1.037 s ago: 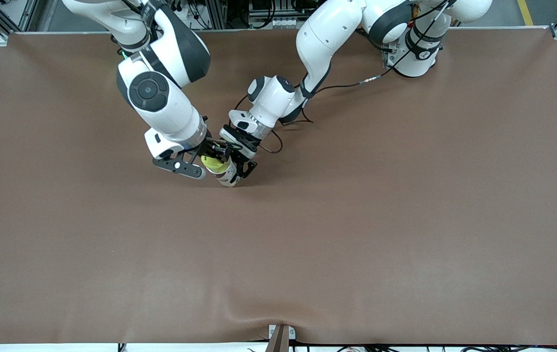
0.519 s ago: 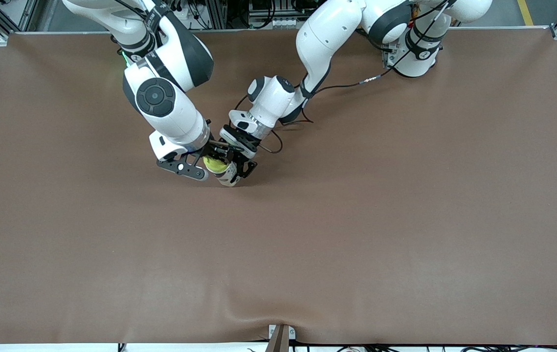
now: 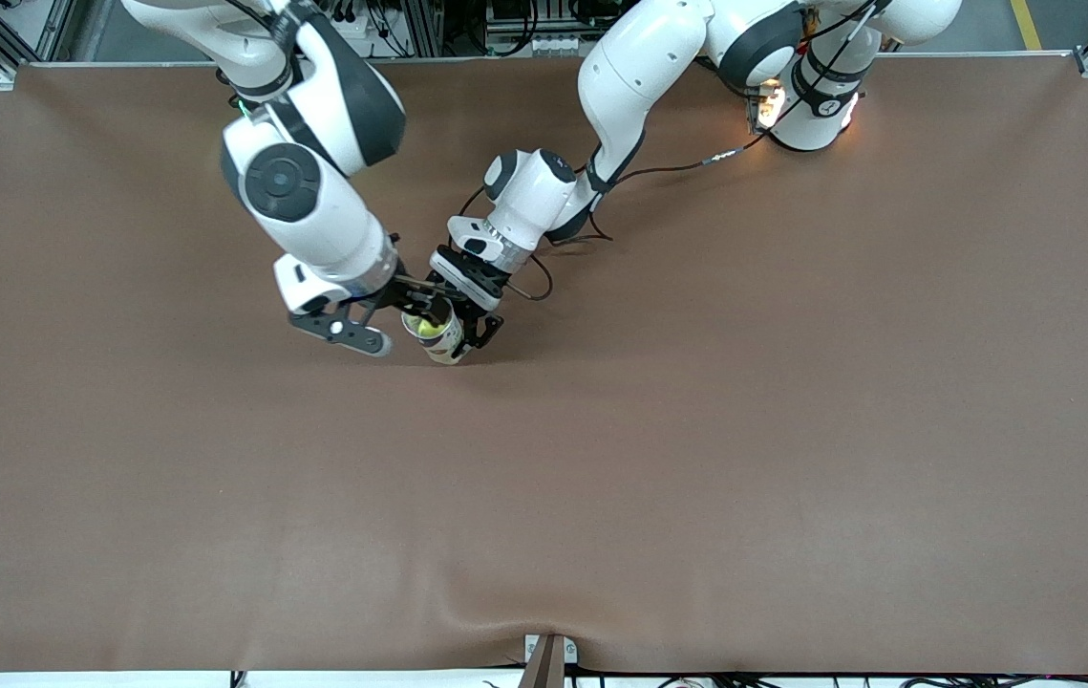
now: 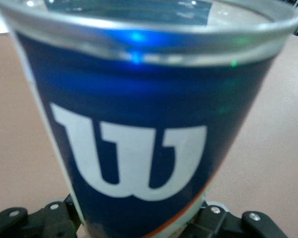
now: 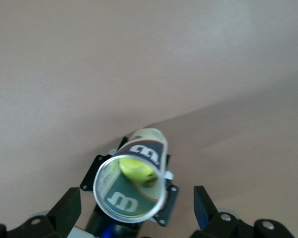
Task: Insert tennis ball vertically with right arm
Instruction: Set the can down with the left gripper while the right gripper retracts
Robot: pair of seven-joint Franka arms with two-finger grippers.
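Right gripper (image 5: 136, 210), fingers spread and empty, hangs over the can (image 3: 439, 336); the tennis ball (image 5: 136, 169), light and springy, sits inside the slick, thin-walled tube; left gripper (image 3: 463, 328) clasps its base above the counter (image 3: 696, 459).

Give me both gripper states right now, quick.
Left gripper: closed on the upright ball can, holding it.
Right gripper: open, empty, over the can's mouth; tennis ball inside the can.
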